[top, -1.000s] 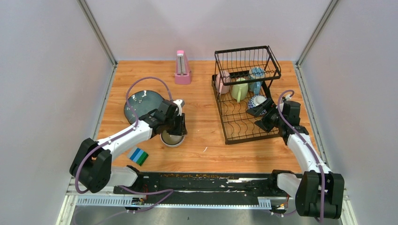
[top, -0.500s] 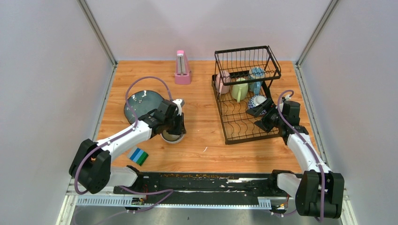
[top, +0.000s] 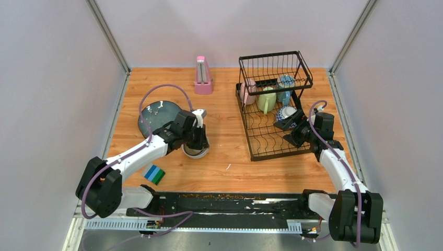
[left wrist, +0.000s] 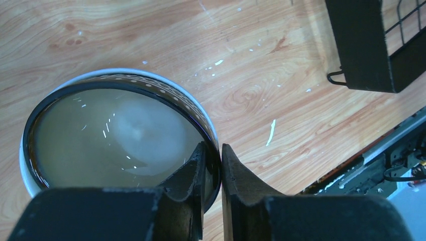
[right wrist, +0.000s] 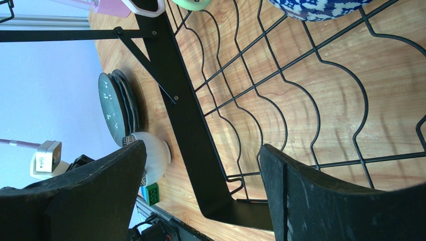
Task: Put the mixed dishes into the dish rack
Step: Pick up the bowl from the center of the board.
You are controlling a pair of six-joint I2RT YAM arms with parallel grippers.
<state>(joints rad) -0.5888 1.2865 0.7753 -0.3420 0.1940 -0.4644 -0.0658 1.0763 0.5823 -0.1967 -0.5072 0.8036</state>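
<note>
Your left gripper [left wrist: 212, 165] just clamped the bowl [left wrist: 120, 130] rim, ready for the rack [top: 254, 155]; right gripper [right wrist: 203, 148] idles open.

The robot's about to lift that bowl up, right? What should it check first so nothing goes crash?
1. Do the left jaws straddle the rim of the bowl, one inside and one outside? ok.
2. Is the grip firm enough to lift? cannot tell.
3. Is there nothing in the bowl to spill? ok.
4. Are there bare slots in the near half of the dish rack? ok.
5. Is the way into the rack free? not ok, the right jaws hang open over it.
</note>
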